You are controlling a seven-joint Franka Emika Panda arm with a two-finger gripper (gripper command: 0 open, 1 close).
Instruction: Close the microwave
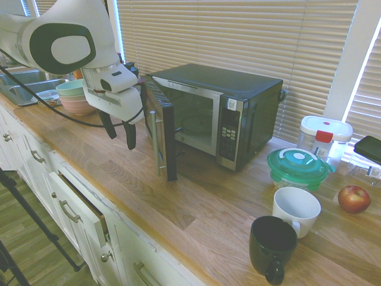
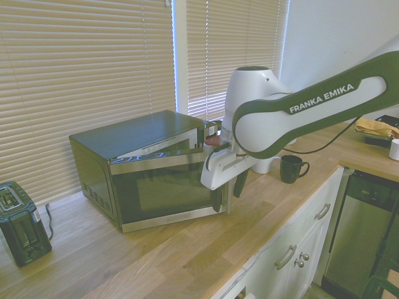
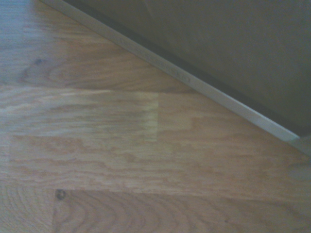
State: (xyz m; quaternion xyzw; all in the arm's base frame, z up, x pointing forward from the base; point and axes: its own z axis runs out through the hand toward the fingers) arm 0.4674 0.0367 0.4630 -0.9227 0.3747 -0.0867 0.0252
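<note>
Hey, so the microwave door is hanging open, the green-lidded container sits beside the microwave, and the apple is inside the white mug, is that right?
Not quite: the apple lies on the countertop beside the white mug, as the first exterior view shows. The door does hang open, and the green-lidded container is beside the microwave.

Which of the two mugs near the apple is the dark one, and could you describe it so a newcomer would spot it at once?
Start from the big black microwave with its door ajar, then look along the wooden counter past its button panel. Two mugs stand there; the dark one is nearer the counter's front edge, its black colour setting it apart from the white mug beside it.
</note>
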